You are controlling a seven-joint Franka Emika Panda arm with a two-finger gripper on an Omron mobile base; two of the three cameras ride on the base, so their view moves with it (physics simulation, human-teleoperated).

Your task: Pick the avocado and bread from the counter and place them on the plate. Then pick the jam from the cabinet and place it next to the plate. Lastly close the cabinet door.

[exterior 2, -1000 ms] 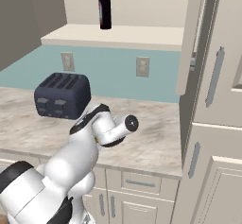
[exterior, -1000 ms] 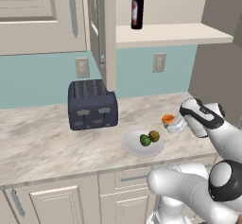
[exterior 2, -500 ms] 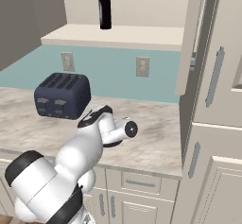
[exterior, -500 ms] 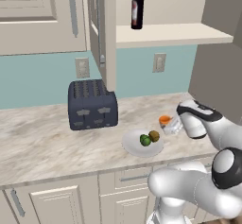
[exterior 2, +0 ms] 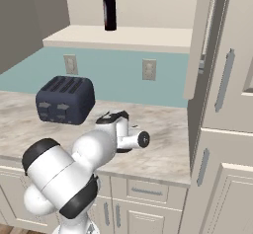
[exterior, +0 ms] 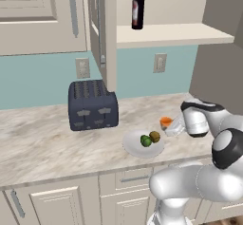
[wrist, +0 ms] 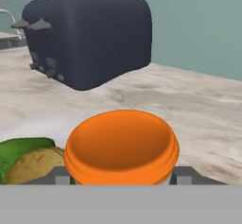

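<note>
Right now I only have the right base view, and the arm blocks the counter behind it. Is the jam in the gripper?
Observer: Yes, the hand view shows the gripper closed on the jam.
Operator: Where is it relative to the plate?
Observer: In the left base view it is low over the counter, just right of the plate.
Operator: Is the plate loaded?
Observer: The avocado and the bread both lie on it.

Glossy avocado (exterior: 145,141), marble-look counter (exterior: 42,143)
</note>
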